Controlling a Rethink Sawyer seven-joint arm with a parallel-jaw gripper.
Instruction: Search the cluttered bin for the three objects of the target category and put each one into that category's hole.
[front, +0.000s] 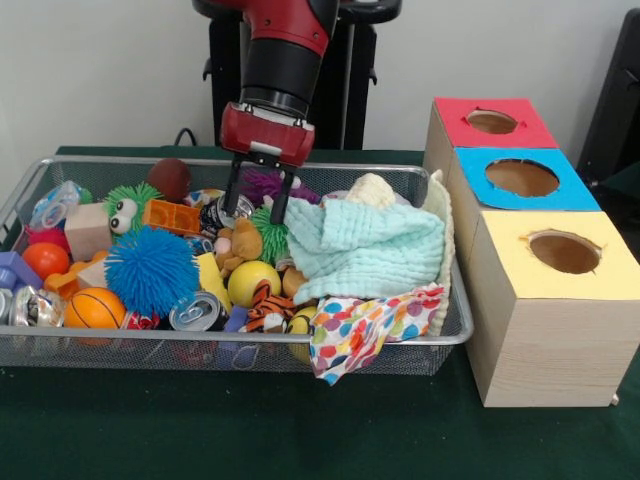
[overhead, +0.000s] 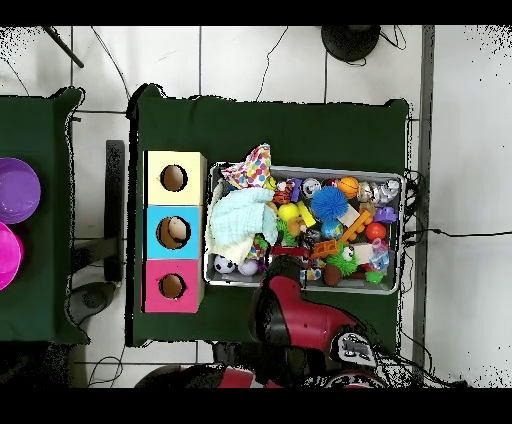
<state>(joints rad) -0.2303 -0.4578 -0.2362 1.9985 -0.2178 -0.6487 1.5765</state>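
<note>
The wire-mesh bin (front: 240, 341) lies on the green table, full of toys, balls, cans and cloths; it also shows in the overhead view (overhead: 330, 172). My gripper (front: 254, 218) hangs over the bin's back middle with its two black fingers (front: 232, 200) spread open and nothing between them, just above a can (front: 215, 212) and a purple spiky toy (front: 262, 184). The red-surrounded hole (front: 491, 122) tops the farthest wooden box to the right of the bin; it also shows in the overhead view (overhead: 172, 286). In the overhead view my arm (overhead: 285, 300) hides the gripper.
Blue-surrounded (front: 521, 178) and yellow-surrounded (front: 563, 252) holes sit nearer the camera. A mint cloth (front: 365, 250) and a polka-dot cloth (front: 365, 325) cover the bin's right end. A blue spiky ball (front: 150, 270), a basketball (front: 92, 310) and a yellow ball (front: 253, 282) lie to the left.
</note>
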